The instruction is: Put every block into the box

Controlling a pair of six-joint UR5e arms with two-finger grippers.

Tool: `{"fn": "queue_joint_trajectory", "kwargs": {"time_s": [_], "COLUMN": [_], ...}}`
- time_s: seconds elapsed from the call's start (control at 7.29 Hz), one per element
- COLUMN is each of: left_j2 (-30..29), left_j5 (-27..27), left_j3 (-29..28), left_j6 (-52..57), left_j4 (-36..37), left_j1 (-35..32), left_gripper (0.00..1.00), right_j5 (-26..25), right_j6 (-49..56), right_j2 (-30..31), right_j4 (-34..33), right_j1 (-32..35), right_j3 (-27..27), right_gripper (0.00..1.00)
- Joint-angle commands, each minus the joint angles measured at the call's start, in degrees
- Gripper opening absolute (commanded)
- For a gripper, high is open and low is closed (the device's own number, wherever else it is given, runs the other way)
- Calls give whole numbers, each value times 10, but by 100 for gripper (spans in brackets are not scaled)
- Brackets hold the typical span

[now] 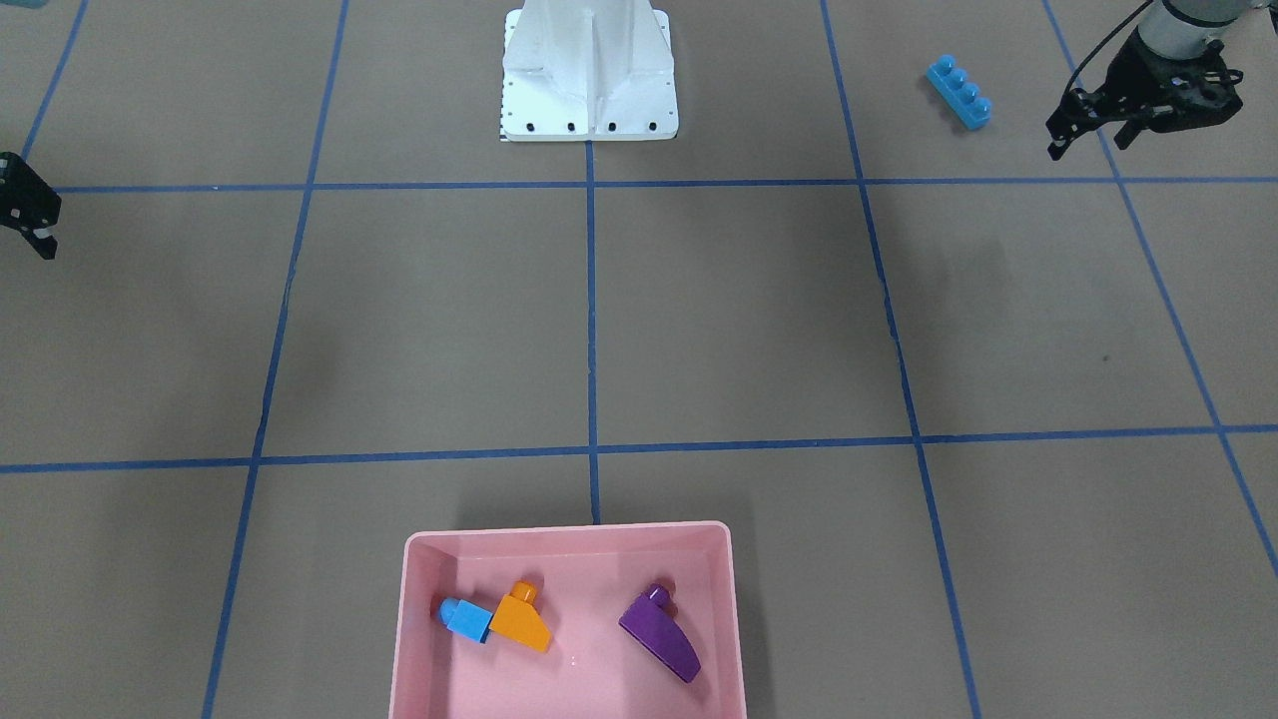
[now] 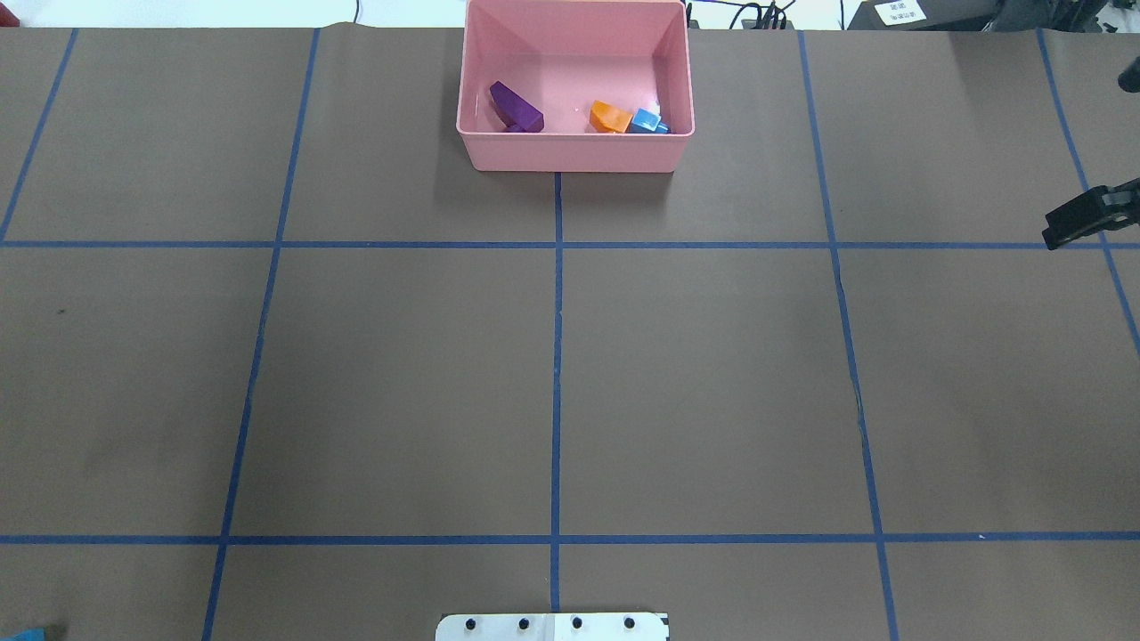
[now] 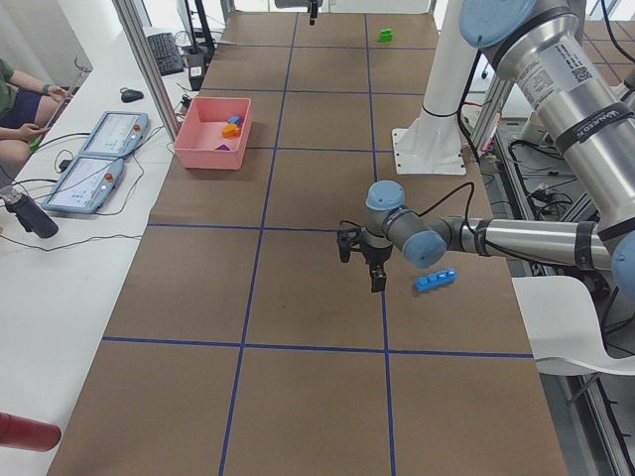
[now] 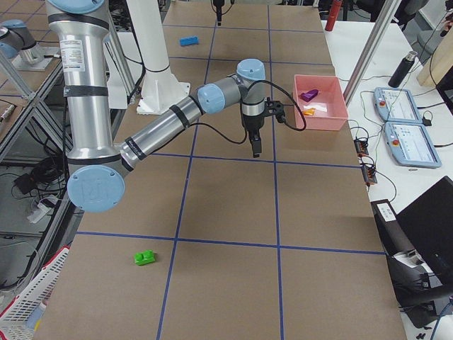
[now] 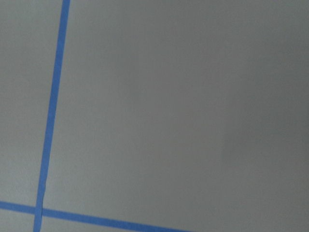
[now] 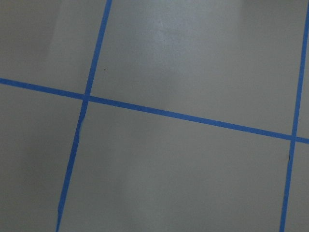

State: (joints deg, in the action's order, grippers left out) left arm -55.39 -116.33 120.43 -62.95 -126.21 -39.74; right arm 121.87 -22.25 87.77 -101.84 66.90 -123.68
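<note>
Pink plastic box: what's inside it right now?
Three bricks: an orange sloped brick touching a small blue cube, and a purple curved wedge apart. Overhead, the box's near wall hides their bases.

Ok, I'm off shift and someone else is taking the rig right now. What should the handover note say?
Left gripper open, empty, hovering beside the long blue bar on the table.
Right gripper over the table, nothing visible in it; open.
Done: orange block, small blue cube, purple wedge in the box.
To do: the bar, and the green block toward the robot's right end.
</note>
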Motion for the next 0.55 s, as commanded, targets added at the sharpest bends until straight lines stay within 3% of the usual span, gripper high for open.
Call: {"fn": "queue_joint_trajectory", "kwargs": {"time_s": [0.0,0.27,0.41], "left_j2": [26,57,57], "left_j5": [1,6,67], "left_j3": [-3,-3,-4], "left_j6": [-53,-140,-233], "left_j4": [-23,-91,-96], "left_j1": [101,173,248], "left_gripper": [100,100,100], "right_j5": [14,38,40], "right_j6": [32,41,41], "right_j2": [61,94,95], "right_j4": [44,87,87], "right_j1": [12,32,35], "right_j3": [-7,-9,-9], "right_gripper": [99,99,99]}}
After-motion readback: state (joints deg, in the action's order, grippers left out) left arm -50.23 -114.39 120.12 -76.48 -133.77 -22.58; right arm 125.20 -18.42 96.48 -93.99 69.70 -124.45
